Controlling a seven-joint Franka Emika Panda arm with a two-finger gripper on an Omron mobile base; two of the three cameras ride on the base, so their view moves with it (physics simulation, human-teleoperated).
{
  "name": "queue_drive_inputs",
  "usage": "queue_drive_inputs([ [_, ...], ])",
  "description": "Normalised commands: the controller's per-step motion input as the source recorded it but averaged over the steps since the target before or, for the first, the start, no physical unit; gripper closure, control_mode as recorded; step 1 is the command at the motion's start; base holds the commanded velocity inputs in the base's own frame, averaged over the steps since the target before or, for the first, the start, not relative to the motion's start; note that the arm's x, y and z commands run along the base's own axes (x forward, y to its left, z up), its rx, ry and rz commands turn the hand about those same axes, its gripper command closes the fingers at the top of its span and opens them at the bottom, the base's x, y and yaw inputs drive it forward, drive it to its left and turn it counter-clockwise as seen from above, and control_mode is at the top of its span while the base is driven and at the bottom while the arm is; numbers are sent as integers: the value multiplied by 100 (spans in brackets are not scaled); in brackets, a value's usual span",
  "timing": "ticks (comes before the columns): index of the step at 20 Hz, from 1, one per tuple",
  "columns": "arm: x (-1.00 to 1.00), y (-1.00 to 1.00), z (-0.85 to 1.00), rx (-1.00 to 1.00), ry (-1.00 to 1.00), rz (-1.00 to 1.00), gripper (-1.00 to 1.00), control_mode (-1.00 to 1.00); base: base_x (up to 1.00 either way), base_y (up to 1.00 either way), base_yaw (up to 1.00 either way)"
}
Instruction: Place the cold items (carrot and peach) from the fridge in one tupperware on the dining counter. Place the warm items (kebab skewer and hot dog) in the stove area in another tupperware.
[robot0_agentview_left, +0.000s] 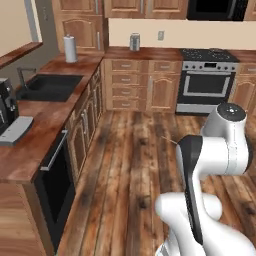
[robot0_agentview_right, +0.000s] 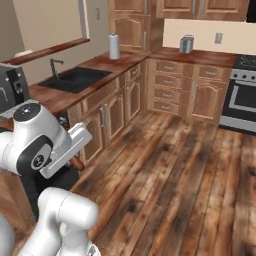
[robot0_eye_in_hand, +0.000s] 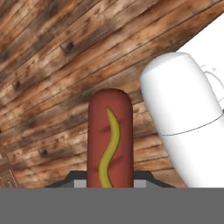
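Hot dog in transit, carried above the wooden floor.
We held the hot dog (robot0_eye_in_hand: 110, 138) clamped lengthwise in our tool (robot0_eye_in_hand: 109, 183), tucked close to the arm so it stayed secure during travel.

- The lower end of the hot dog (robot0_eye_in_hand: 110, 138) I hold is cut off, but my fingertips show on both sides of it.
- In the right base view, my arm hides all but its reddish tip.
- The stove (robot0_agentview_left: 207, 80) is cropped there.
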Motion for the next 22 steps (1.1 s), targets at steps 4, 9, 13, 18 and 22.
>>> queue_drive_inputs([
  [4, 0, 0, 0, 0, 0, 0, 100, 100, -74, 95, 0],
  [9, 0, 0, 0, 0, 0, 0, 100, 100, -8, 100, -10],
  [13, 0, 0, 0, 0, 0, 0, 100, 100, 0, 100, -14],
  [18, 0, 0, 0, 0, 0, 0, 100, 100, -15, 99, -11],
  [22, 0, 0, 0, 0, 0, 0, 100, 100, -72, 53, 0],
])
